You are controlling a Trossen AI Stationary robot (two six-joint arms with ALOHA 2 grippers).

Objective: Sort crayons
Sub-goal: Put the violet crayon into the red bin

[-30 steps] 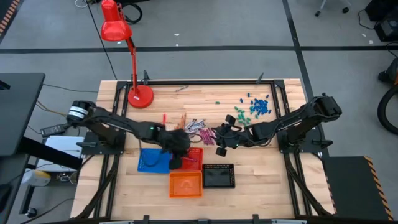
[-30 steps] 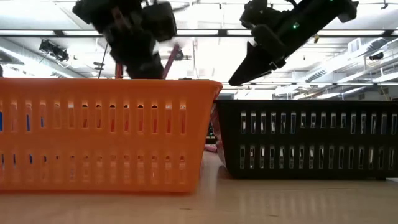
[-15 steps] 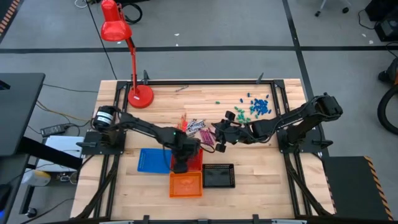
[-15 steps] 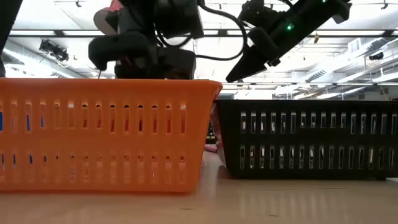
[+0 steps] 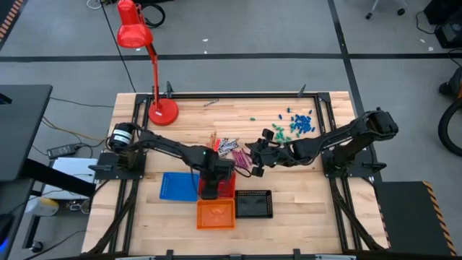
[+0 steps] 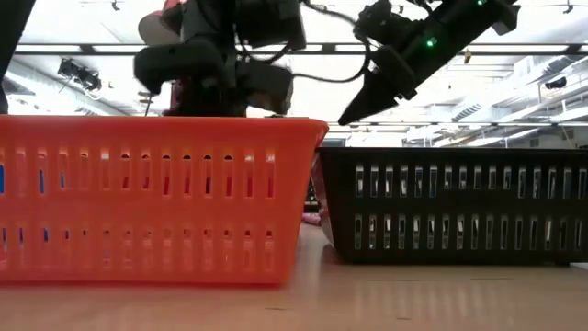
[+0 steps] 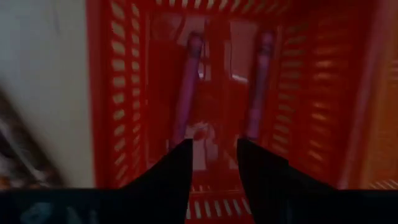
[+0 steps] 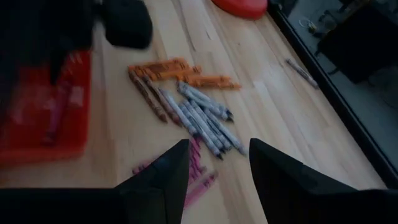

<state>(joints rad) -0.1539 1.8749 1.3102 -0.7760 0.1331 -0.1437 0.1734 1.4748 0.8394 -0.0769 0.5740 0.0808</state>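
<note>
1. Hovering over the red tray (image 5: 225, 182), left claw (image 7: 212, 163) points straight down into it, fingers spread with a clear gap and nothing between them.
2. Lying on the red tray's floor directly beyond those fingers: two magenta crayons (image 7: 186, 87), side by side, apart from each other, long axes parallel and running the same way as the claw's line of sight.
3. Judging from that: a drop just made, this claw done with its piece and free to go back for another.
4. Waiting over the loose heap, right claw (image 8: 214, 163) also spread and empty, tilted down toward the worktop (image 5: 289, 206).
5. Spread out ahead of the right claw: orange crayons (image 8: 168, 70) in a rough bundle farthest off, grey-silver crayons (image 8: 202, 118) fanned diagonally nearer, a few magenta pieces (image 8: 196, 168) lying just past the fingertips.
6. Deciding relation for the coming pick: heap sits between the two arms, but much closer to the right claw; the magenta pieces lie nearest it, long axes slanting across its reach, so a wrist turn looks needed to close across one.
7. Standing nearer the front edge: orange tray (image 5: 216, 214) and black tray (image 5: 253, 204), side by side, with a blue tray (image 5: 177, 185) beside the red one.
8. Scattered green and blue bits (image 5: 297, 124) toward the far right corner, well apart from the crayons.
</note>
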